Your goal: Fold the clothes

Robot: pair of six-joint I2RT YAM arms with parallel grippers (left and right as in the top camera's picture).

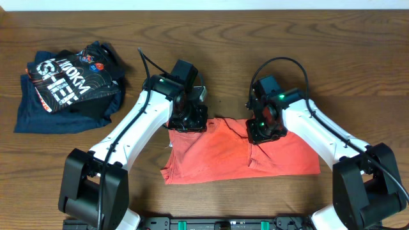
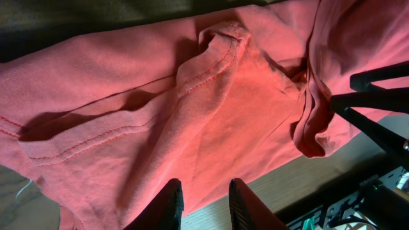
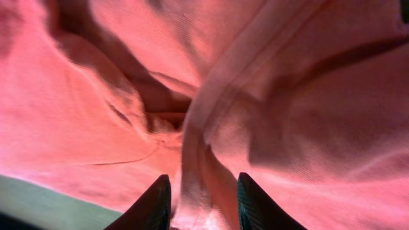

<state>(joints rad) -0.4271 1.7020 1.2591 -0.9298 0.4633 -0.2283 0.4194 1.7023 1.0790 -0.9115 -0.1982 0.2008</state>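
Fingertips first: in the right wrist view the right gripper has its jaws partly closed, with a raised ridge of coral fabric running straight down into the gap, which isn't pinched yet. Left gripper shows a narrow gap too, with cloth lying right behind it, but nothing is actually clamped; it just sits over the fabric near the hem. From overhead, the shirt lies in the lower middle of the frame, long axis left to right, rumpled along its upper edge and flatter toward the lower edge. Both grippers sit at that upper edge — left one at the upper-left corner, right one near the middle, so a good stretch of shirt runs out to the right past it. Key relation: the bulk of the fabric lies below the fingers in the frame, toward the arm bases, so my guess is that the fold pulls the top edge down over the body. The right arm is nearer, down at the shirt; the left hovers above it. Dark garments sit well apart at the upper left on the table, out of play.
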